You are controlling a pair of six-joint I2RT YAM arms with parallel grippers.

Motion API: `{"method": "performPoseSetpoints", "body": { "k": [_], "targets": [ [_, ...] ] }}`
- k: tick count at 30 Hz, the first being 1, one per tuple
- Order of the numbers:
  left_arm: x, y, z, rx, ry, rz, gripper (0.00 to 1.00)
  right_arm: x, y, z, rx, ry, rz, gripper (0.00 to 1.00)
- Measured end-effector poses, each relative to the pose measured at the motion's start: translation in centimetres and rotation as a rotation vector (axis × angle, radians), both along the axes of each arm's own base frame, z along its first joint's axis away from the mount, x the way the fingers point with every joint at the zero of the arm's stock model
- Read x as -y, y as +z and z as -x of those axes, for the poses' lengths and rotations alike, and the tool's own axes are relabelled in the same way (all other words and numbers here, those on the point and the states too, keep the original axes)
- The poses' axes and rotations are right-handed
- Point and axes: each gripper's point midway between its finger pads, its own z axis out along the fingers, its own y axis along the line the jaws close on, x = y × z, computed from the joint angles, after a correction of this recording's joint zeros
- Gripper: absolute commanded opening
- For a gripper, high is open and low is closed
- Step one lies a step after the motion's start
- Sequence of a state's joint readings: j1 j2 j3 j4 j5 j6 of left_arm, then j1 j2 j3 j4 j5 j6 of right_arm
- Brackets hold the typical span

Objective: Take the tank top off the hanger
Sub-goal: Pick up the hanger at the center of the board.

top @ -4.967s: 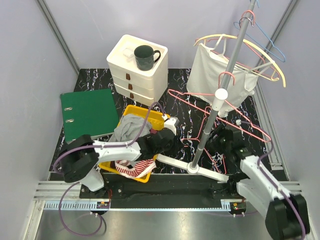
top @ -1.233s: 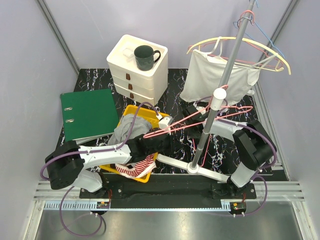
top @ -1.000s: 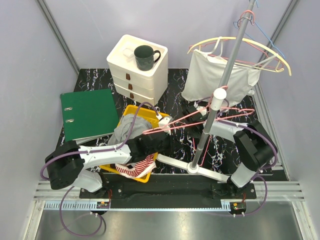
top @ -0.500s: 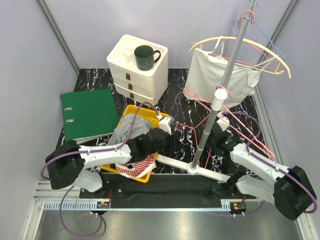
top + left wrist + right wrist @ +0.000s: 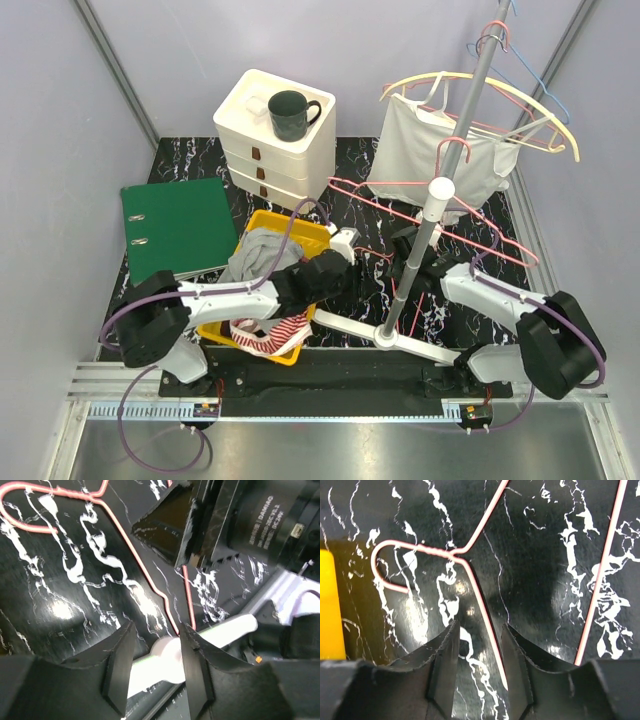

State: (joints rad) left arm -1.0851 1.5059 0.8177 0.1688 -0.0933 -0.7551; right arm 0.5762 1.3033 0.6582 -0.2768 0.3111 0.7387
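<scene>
White tank top [image 5: 430,150] hangs on the yellow hanger [image 5: 545,115] high on the rack pole [image 5: 462,120], which crosses it in the overhead view. Below it a pink wire hanger [image 5: 400,205] slants past the pole above the marbled bench [image 5: 200,160]. A yellow bin [image 5: 300,228], green binder [image 5: 175,225] and drawer unit [image 5: 275,140] with mug [image 5: 290,113] stand to the left. Left claw [image 5: 156,630] and right claw [image 5: 479,627] are each narrowly parted and hold nothing, with pink wire lying beneath them. Half a second earlier the right arm was slightly further right; now it lies beside the pole. Where the pink hanger's hook rests is unclear.

Tank top [image 5: 435,150] (white, apparently) on hanger [image 5: 540,110]
</scene>
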Motion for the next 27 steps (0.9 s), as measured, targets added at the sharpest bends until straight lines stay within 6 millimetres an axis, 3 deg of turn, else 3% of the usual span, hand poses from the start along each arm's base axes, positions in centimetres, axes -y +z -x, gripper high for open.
{"method": "performPoseSetpoints", "body": {
  "k": [6, 8, 15, 27],
  "targets": [
    [1.0, -1.9, -2.8, 0.006, 0.086, -0.099, 0.44, 0.4, -0.4, -0.8, -0.011, -0.031, -0.023, 0.5],
    [0.5, -3.1, -3.5, -0.006, 0.134, -0.133, 0.48, 0.5, -0.4, -0.9, -0.011, -0.035, -0.03, 0.5],
    [-1.1, -6.6, -6.3, -0.122, 0.345, -0.201, 0.5, 1.1, 0.4, -0.5, 0.02, -0.045, -0.059, 0.5],
    [-2.2, -7.9, -12.5, -0.333, 0.693, -0.172, 0.54, 2.5, 2.4, 0.2, 0.106, -0.061, -0.097, 0.51]
  ]
}}
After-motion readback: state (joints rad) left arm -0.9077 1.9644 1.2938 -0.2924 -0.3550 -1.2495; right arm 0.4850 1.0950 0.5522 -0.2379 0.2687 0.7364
